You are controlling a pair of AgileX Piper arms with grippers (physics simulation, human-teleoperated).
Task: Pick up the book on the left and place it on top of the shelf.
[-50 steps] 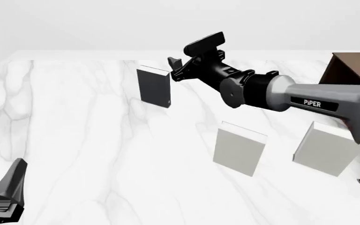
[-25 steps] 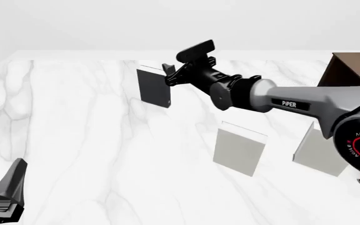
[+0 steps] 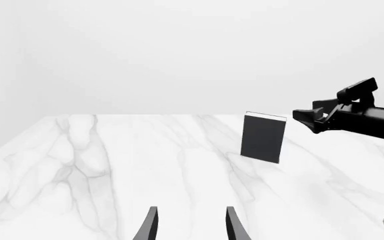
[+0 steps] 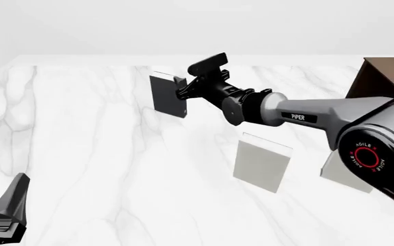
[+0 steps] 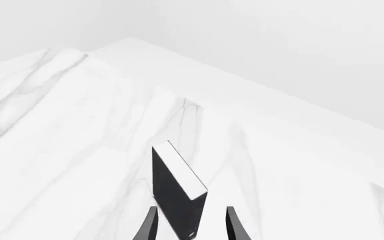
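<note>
Item, the book [image 4: 168, 95]: dark, slim, upright on the marble table [image 4: 80, 154] at far left of the row, untouched by anything you can confirm

Item, your right gripper [image 4: 193, 77]: reached out to the book's top right corner, fingers apart; the right wrist view shows the book's upper edge still ahead of the fingertips [image 5: 150, 222], no squeeze yet

Item, your left gripper [image 3: 190, 225]: parked low near the table's front edge, fingers spread, holding nothing

Item, the shelf [image 4: 381, 77]: brown, at the far right, top mostly out of frame

Item, two pale books [image 4: 262, 163]: standing between, not yours to take

Status: approach nearly complete; grasp, lift, carry across and placement on the shelf top all outstanding
</note>
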